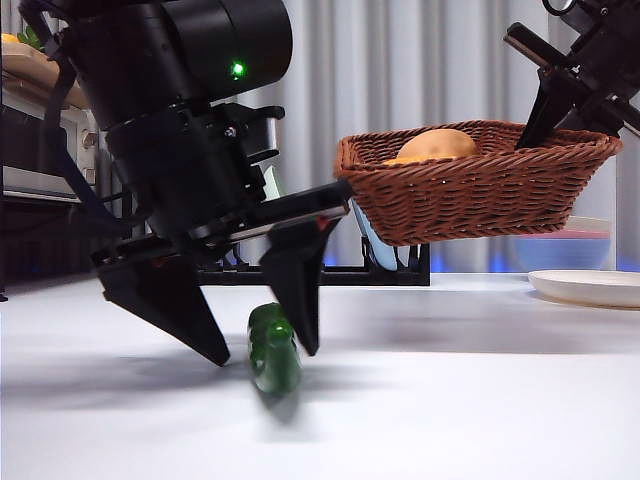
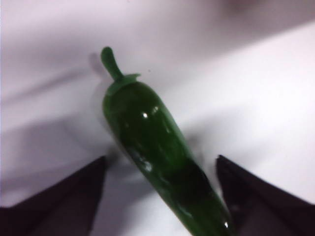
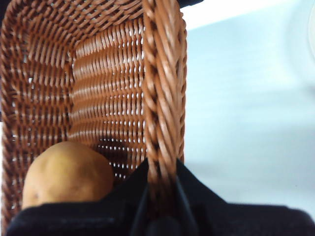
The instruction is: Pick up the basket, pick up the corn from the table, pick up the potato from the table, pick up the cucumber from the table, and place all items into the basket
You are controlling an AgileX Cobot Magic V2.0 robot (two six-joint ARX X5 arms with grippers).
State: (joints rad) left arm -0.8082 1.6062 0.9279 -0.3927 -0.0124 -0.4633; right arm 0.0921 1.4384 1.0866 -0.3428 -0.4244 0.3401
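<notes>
Here the left gripper (image 1: 265, 350) is down at the table (image 1: 450, 400) with its two black jaws spread wide on either side of the cucumber (image 1: 273, 352), which lies flat on the white surface and is not yet pinched. In the left wrist view the cucumber (image 2: 157, 147) runs at a slant between the jaws, its stem end pointing away, and it sits nearer one jaw than the other. That is the main risk as I judge it: the skin looks glossy and the body is round, so if the jaws close off-centre the nearer one could push the cucumber first and roll or spin it out of the gap, or catch it only at the tapered part and let it slide free on the lift. Meanwhile the right gripper (image 3: 160, 196) is pinching the braided rim of the basket (image 1: 480, 185), holding it in the air well above the table, with the potato (image 1: 437, 144) already inside. In the right wrist view the potato (image 3: 66, 172) rests close to the held edge. With one rim held, the basket could tip or swing when something drops in, and the potato could roll. I cannot see the corn for certain in any view.
</notes>
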